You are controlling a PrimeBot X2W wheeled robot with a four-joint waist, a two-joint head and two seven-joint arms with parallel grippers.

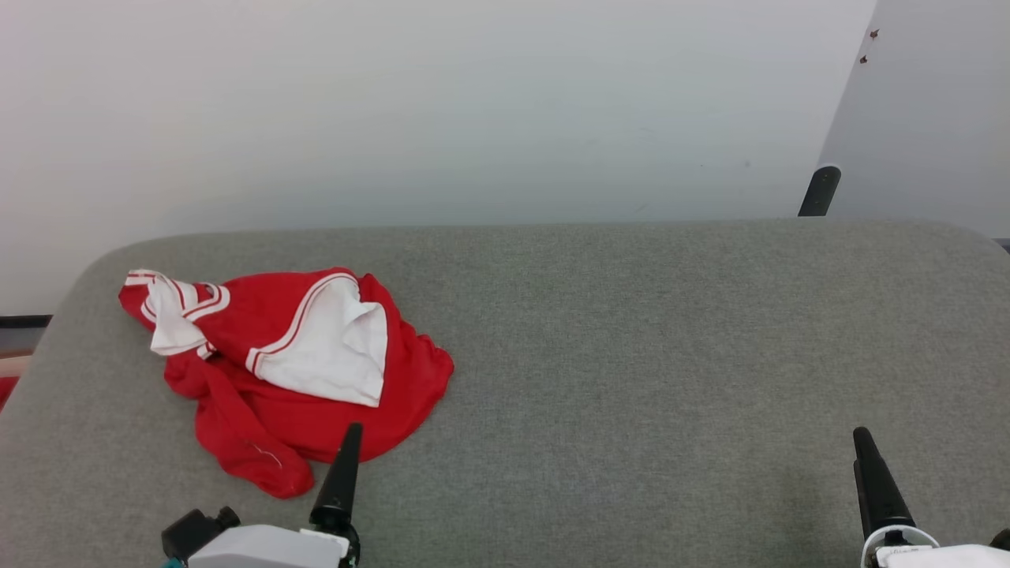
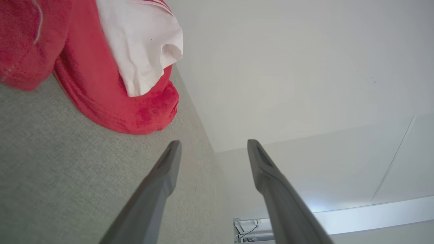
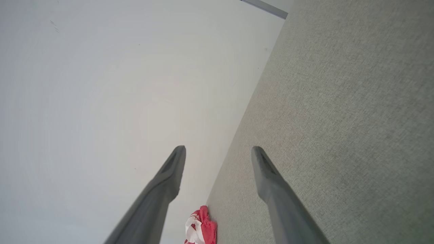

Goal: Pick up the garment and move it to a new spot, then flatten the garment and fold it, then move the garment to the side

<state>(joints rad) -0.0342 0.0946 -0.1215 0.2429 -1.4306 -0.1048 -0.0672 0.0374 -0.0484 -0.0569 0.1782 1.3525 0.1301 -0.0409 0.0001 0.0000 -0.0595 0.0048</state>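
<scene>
Leftmost on the grey fabric-covered surface lies the garment, crumpled in a heap near the far left corner. It is red, with a white sleeve folded on top and striped trim bunched at its left end. No print can be made out among the folds. A sliver of red at the picture's left edge, below the surface, is too cut off to identify.

Just right of the heap's near hem, the left gripper hovers well above the surface, fingers pointing toward the pale wall. In the head view one dark finger overlaps the hem, while its partner and most of the pale wrist housing are cut off at the bottom edge. The left wrist view shows both fingers spread wide with nothing between them. The garment lies beyond and to one side of their tips, apart from them, and its upper part runs out of that picture.

Well apart, at the lower right, the right gripper is posed the same way, raised and pointing forward. Its claw is also released and empty. One finger shows in the head view. In the right wrist view the garment appears small and distant, clipped by the bottom edge.

Beyond the far right edge stands a dark post, its base hidden.
</scene>
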